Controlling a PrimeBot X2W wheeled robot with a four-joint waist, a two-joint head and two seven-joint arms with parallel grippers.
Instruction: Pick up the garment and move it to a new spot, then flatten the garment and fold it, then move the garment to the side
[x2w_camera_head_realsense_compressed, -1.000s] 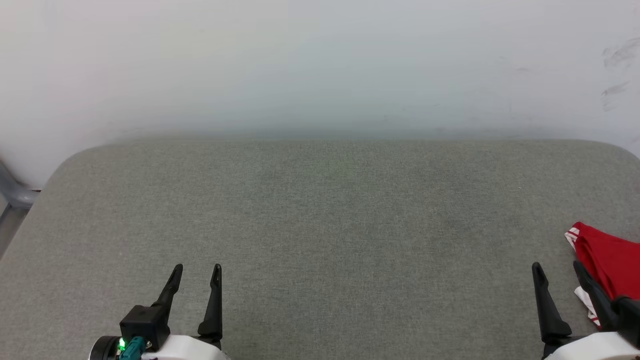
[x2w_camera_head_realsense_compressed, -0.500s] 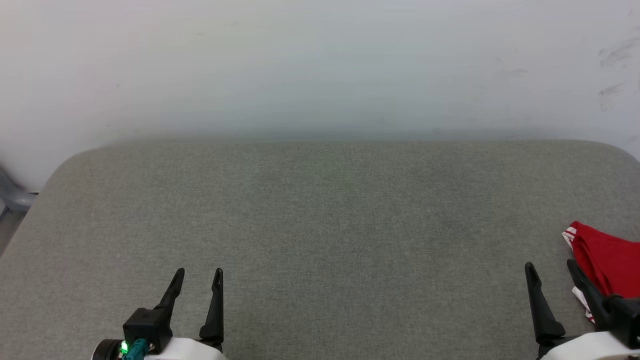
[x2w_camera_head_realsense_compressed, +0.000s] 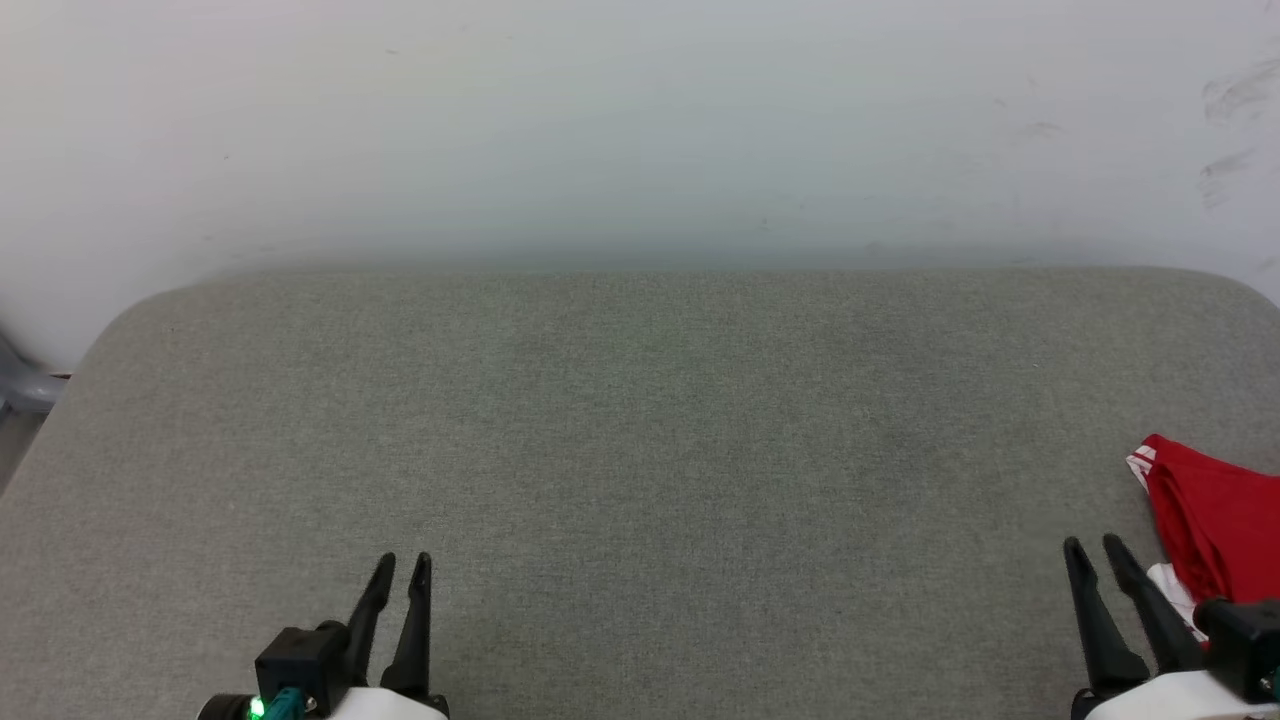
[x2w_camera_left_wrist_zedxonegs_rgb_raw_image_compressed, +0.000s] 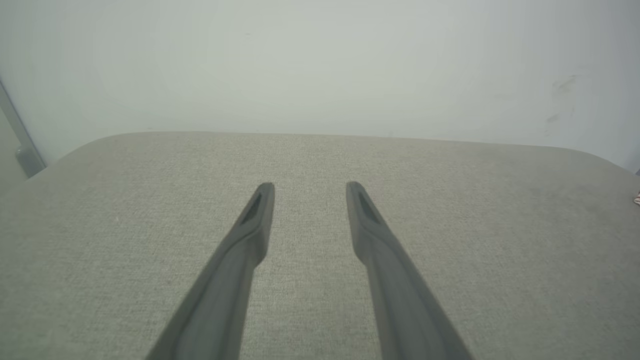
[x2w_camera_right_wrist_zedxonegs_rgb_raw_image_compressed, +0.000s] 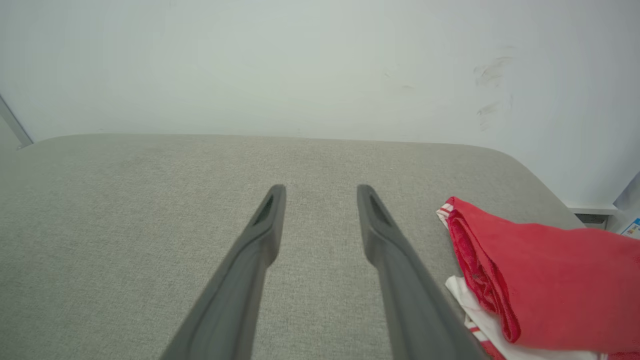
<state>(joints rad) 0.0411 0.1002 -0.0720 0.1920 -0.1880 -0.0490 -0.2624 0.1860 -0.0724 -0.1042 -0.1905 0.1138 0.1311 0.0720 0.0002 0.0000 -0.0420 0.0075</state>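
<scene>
**A:** Red jersey garment (x2w_camera_head_realsense_compressed: 1215, 505): you see it folded at the right edge of the head view, on the grey fabric surface (x2w_camera_head_realsense_compressed: 640, 450), with white striped trim showing.

**B:** And your grippers?

**A:** Your left gripper (x2w_camera_head_realsense_compressed: 406, 560), lower left, has its fingers parted and holds nothing. Your right gripper (x2w_camera_head_realsense_compressed: 1091, 543), lower right, is also parted and empty, just beside the garment.

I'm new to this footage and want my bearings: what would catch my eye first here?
The red garment stands out, lying at the right edge of the grey padded table, just right of the right gripper. The left gripper sits at lower left; both have jaws apart and hold nothing.
</scene>
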